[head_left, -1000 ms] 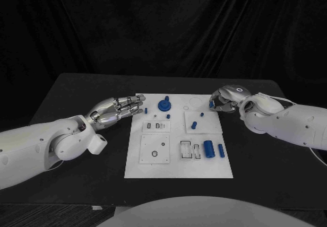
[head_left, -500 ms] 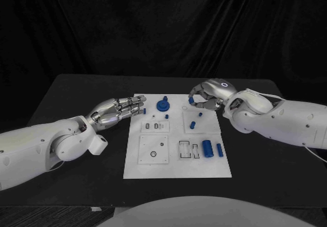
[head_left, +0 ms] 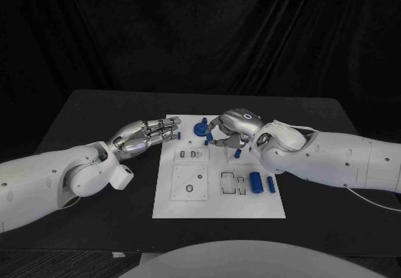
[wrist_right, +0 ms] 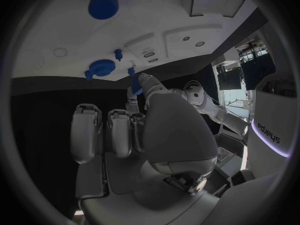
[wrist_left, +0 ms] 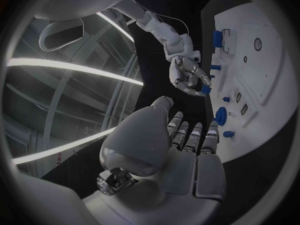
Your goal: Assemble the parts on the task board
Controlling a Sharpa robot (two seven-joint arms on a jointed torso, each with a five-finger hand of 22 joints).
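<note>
Here the black desk (head_left: 92,116) carries the white task board (head_left: 219,205), a flat plate with shallow recesses and slots, lying in the middle between the two arms. The left hand (head_left: 147,134) hovers just beside the board's left edge, near its far end, fingers stretched out side by side and holding nothing. The right hand (head_left: 232,130) hangs over the board's far half — its fingertips pinch a small blue part (wrist_left: 205,90), seen more plainly from the left wrist.

Just beside that hand, near the board's far edge, stands a blue round knob (head_left: 201,128), the largest piece; toward the board's near right sit a blue cylinder (head_left: 255,182) and a slimmer blue peg (head_left: 270,184), lying side by side next to an open slot. A short blue pin (head_left: 237,153) lies near the board's middle.

These parts look like hard, smooth plastic — light, stiff and probably slippery, so apt to twist in a pinch. Each is best taken across its round sides, near mid-length, leaving the end free to enter its hole.
</note>
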